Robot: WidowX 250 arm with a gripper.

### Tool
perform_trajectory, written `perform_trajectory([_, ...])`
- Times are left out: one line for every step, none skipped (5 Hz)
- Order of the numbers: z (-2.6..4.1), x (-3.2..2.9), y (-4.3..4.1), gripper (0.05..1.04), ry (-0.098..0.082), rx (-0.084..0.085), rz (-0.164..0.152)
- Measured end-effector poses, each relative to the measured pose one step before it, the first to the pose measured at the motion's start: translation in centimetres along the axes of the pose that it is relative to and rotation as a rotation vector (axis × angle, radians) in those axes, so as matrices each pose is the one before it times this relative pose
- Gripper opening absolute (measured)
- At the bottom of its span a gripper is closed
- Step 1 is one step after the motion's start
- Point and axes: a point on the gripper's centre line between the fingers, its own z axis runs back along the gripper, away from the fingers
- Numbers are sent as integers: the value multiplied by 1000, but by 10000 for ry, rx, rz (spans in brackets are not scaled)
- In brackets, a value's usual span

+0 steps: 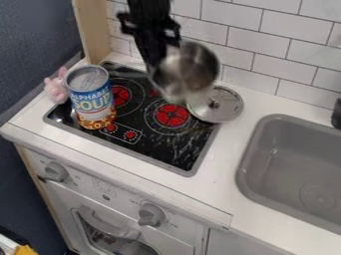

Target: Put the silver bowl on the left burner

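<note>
- Nearest: two grey oven knobs (152,214) on the white front; grey sink (248,164) off to the right
- Alphabet soup can (90,97) stood upright on the stovetop's (174,152) left part, partly hiding the left burner (121,94); pink toy (56,87) just beside it
- Right burner (171,115) uncovered, metal lid (226,110) at its right, overlapping the stovetop edge
- Farther back, silver bowl (192,68) hung tilted in the air over the rear right of the stovetop, toward the tiles (244,45)
- Black gripper (158,60) pointed down, closed on the bowl's left side; bulk of the bowl lay to its right in view
- Key relation: left burner lay left and nearer from gripper and bowl, behind the can; judged that the bowl needed a leftward carry, levelling, then lowering, with a knock to the can the main risk
</note>
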Motion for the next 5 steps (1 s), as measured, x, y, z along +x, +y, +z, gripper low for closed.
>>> perform_trajectory([186, 1677, 2696, 70, 154, 114, 641])
perform_trajectory([-599, 1293, 2180, 70, 387, 303, 307])
perform_trajectory([-1316, 193, 2168, 70, 265, 225, 318])
perform_trajectory([-975, 186, 1518, 70, 190, 248, 209])
perform_trajectory([-943, 222, 980, 70, 231, 162, 64])
